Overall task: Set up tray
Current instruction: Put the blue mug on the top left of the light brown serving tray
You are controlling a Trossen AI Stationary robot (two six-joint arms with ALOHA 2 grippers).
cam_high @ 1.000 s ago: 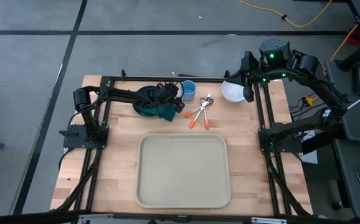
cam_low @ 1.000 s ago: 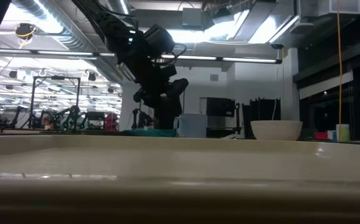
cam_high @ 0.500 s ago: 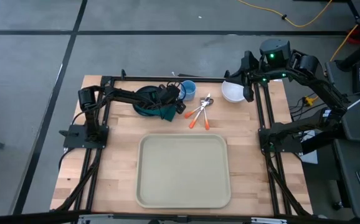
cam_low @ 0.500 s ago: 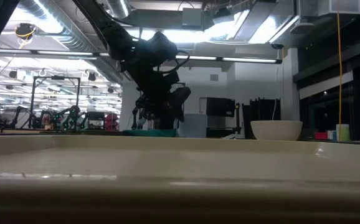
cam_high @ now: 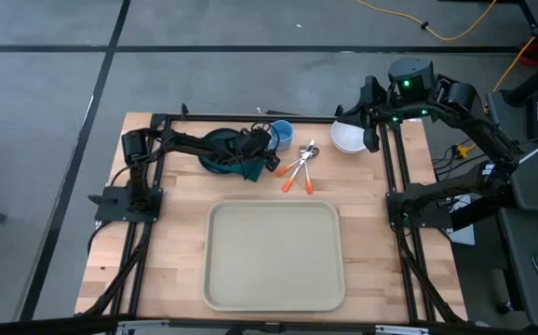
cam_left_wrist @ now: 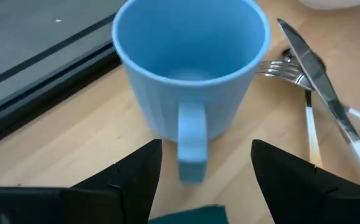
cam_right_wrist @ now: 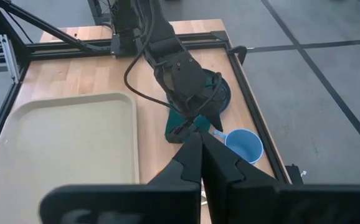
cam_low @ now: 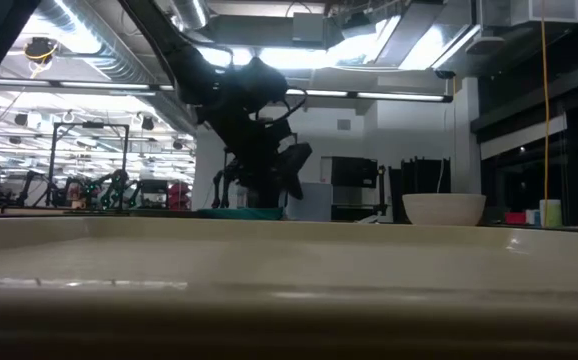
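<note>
The cream tray [cam_high: 274, 256] lies at the table's near middle, with nothing on it. A light blue mug [cam_left_wrist: 189, 65] stands at the far edge [cam_high: 282, 134], its handle [cam_left_wrist: 191, 140] turned toward my left gripper. My left gripper [cam_left_wrist: 205, 180] is open, low over the table just short of the mug [cam_high: 270, 151], one finger to each side of the handle and touching nothing. Its arm reaches over the dark teal plate [cam_high: 218, 149] and the green napkin [cam_high: 246, 167]. My right gripper [cam_right_wrist: 202, 158] is shut and waits by the white bowl [cam_high: 348, 138].
A fork and a knife [cam_left_wrist: 311, 68], with orange-ended handles [cam_high: 297, 172], lie right of the mug, between it and the bowl [cam_low: 444, 208]. A black frame rail [cam_high: 250, 117] runs along the far edge behind the mug. Bare wood lies on both sides of the tray.
My left gripper has moved a little toward the table's right, closer to the blue mug, and has come lower. The mug, the plate and the napkin have stayed where they were.
</note>
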